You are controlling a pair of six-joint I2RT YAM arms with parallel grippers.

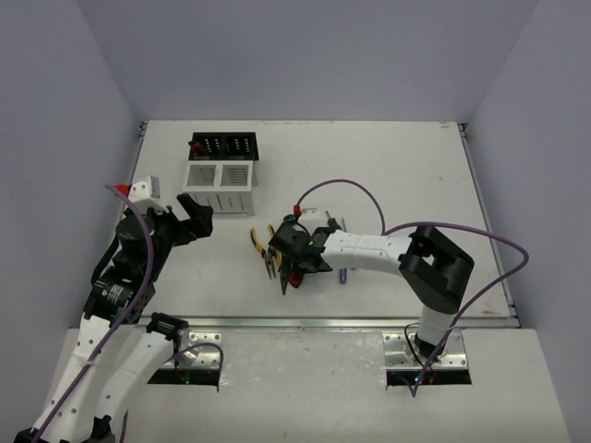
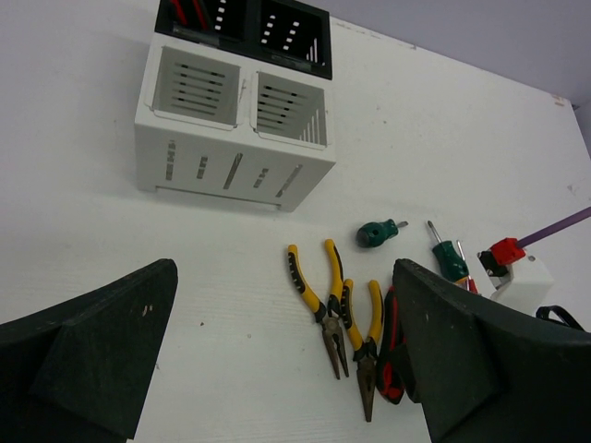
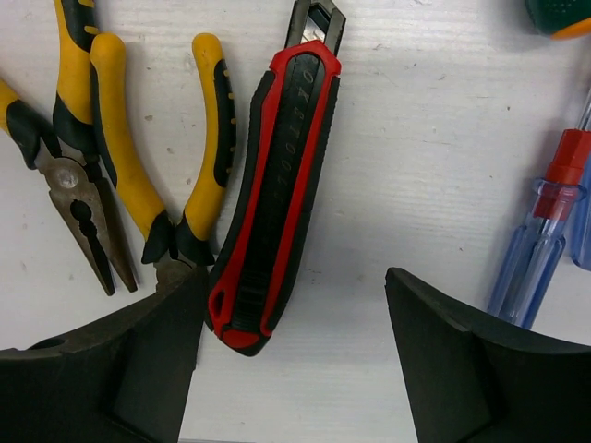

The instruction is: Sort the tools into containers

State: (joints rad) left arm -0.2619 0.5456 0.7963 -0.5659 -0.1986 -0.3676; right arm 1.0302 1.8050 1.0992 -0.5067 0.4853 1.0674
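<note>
The white slotted bin (image 1: 220, 187) stands in front of the black perforated bin (image 1: 223, 146) at the back left; something red sticks out of the black bin. The bins also show in the left wrist view, white (image 2: 231, 175) and black (image 2: 245, 23). Two yellow-handled pliers (image 3: 157, 157) (image 2: 319, 295), a red-and-black cutter (image 3: 277, 194), a blue screwdriver (image 3: 531, 268) and green screwdrivers (image 2: 450, 258) lie mid-table. My right gripper (image 3: 291, 360) is open, low over the cutter's butt end, which lies between the fingers by the left one. My left gripper (image 2: 286, 351) is open and empty, raised beside the white bin.
A stubby green-handled screwdriver (image 2: 377, 233) lies right of the bins, behind the pliers. A purple cable (image 1: 346, 185) loops over the right arm. The table's near edge (image 1: 323, 323) runs just in front of the tools; grey walls close in both sides.
</note>
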